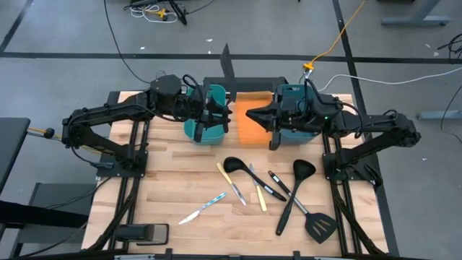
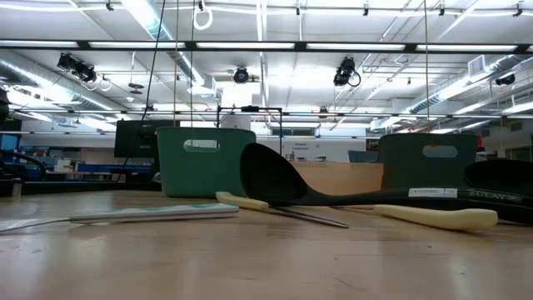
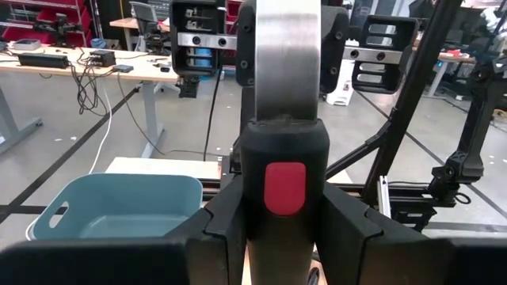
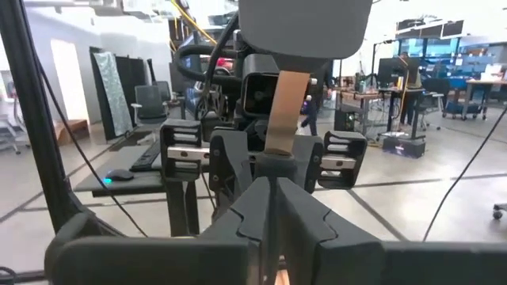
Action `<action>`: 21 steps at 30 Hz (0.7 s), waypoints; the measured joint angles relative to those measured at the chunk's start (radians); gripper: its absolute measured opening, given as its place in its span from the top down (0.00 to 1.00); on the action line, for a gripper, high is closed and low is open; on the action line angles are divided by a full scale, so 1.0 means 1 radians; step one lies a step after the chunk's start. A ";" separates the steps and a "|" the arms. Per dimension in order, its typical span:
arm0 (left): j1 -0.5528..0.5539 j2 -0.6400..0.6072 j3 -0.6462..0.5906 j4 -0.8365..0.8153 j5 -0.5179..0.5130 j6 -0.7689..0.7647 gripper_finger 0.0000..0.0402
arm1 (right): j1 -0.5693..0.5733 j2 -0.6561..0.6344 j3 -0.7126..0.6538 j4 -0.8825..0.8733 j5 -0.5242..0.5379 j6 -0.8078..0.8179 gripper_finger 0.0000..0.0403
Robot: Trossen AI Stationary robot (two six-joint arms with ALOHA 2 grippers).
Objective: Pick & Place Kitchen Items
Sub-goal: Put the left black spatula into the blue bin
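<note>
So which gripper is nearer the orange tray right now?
Roughly even, the right slightly nearer. The right gripper reaches from the right bin to the orange tray's edge; the left gripper hangs over the left bin beside it.

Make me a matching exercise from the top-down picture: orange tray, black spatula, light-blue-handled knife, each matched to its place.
Things:
1. orange tray
2. black spatula
3. light-blue-handled knife

Places, in the high view:
a. leftmost of the loose utensils
b. between the two teal bins
c. lower right, nearest the table's corner

Pairs: 1-b, 2-c, 3-a
</note>
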 joint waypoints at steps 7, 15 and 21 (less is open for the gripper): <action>0.000 0.000 0.000 0.000 0.000 0.002 0.70 | 0.000 0.025 0.000 0.036 0.001 0.006 0.67; 0.000 0.000 0.000 0.000 0.005 0.000 0.70 | 0.000 0.052 0.000 0.073 0.002 0.034 0.42; 0.000 0.000 0.000 0.000 0.010 0.001 0.70 | 0.000 0.059 0.000 0.076 0.013 0.083 0.31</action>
